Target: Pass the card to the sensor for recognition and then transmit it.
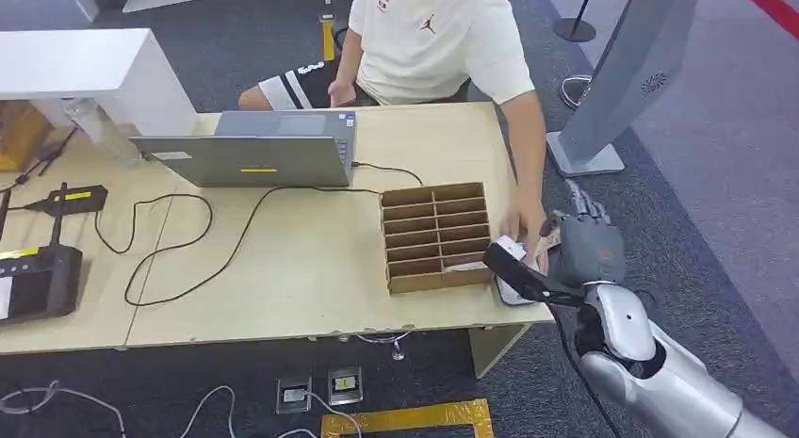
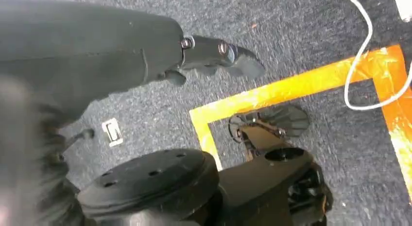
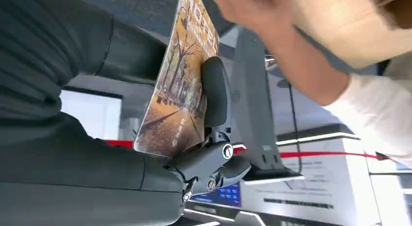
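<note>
My right hand (image 1: 589,242) hovers just off the table's right end and holds a card (image 3: 177,90) printed with an autumn tree scene. The thumb (image 3: 216,92) presses the card against the dark fingers. In the head view, a sliver of the card (image 1: 547,242) shows beside the hand. A seated person's hand (image 1: 526,226) reaches out to the card, blurred and close in the right wrist view (image 3: 272,17). A small grey device (image 1: 513,292) lies on the table corner under them. My left hand (image 2: 214,53) hangs over the floor with nothing in it.
A cardboard divider box (image 1: 437,235) stands on the wooden table (image 1: 311,268) left of my right hand. An open laptop (image 1: 254,151) with a trailing cable sits further back, and black devices (image 1: 38,278) at the left end. A grey kiosk stand (image 1: 612,89) rises at the right.
</note>
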